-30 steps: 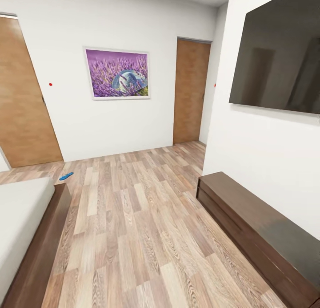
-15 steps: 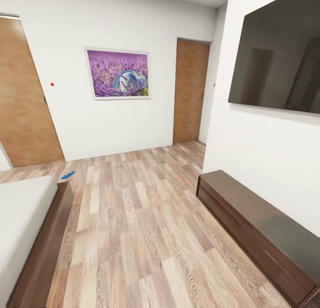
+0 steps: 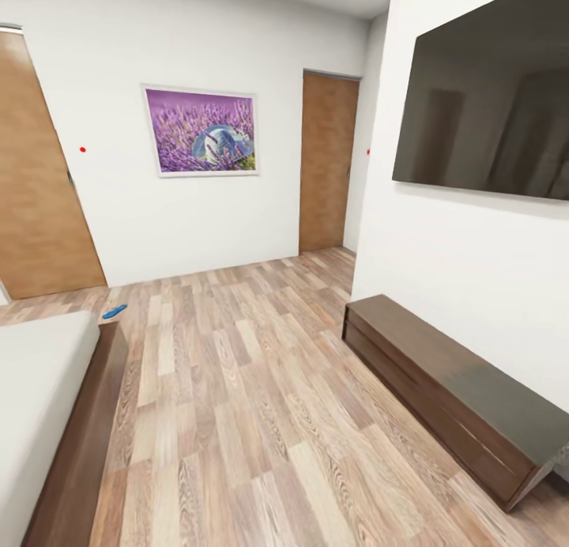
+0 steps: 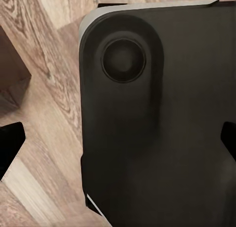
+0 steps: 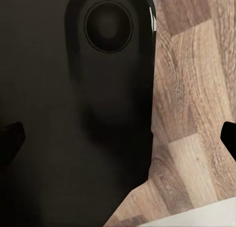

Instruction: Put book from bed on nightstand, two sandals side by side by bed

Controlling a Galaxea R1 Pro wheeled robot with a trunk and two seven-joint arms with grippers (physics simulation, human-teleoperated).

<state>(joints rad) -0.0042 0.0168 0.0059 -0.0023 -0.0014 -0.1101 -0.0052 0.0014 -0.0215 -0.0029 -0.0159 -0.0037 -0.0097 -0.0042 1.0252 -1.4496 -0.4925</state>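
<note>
One small bright blue sandal (image 3: 114, 311) lies on the wood floor just past the far corner of the bed (image 3: 39, 389), near the back wall. The bed's light-grey mattress and dark brown frame take up the head view's lower left. The book and the nightstand are out of view. In the left wrist view my left gripper (image 4: 118, 145) hangs open over the robot's dark base, holding nothing. In the right wrist view my right gripper (image 5: 118, 141) is likewise open and holds nothing, above the base and floor.
A long low dark bench (image 3: 442, 389) runs along the right wall under a large black TV (image 3: 482, 120). Two wooden doors (image 3: 325, 164) and a purple framed picture (image 3: 201, 130) are on the back wall. Wood-plank floor (image 3: 237, 405) lies between bed and bench.
The whole head view has shifted a little: everything slid left and more of the bench's near end shows, so the camera moved. Nothing in the room moved.
</note>
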